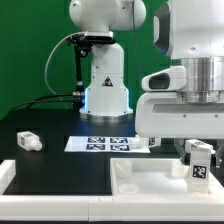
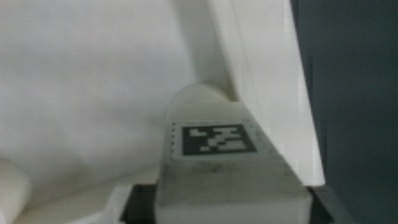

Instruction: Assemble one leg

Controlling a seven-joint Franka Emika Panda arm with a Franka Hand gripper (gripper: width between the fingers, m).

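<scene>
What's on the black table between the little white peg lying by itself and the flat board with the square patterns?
Nothing. In the exterior view the black table is bare between the lone leg and the marker board. The wrist view doesn't show that stretch.

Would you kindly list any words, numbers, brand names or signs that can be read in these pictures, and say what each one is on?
No words, numbers or brand names can be read in either view.
Marker board: black-and-white square tags, patterns only, no letters.
Leg at the exterior view's right: one square tag, pattern only.
Leg at the exterior view's left: tag too small to read.
Wrist view: one square tag on a white part, blurred, no letters.
</scene>
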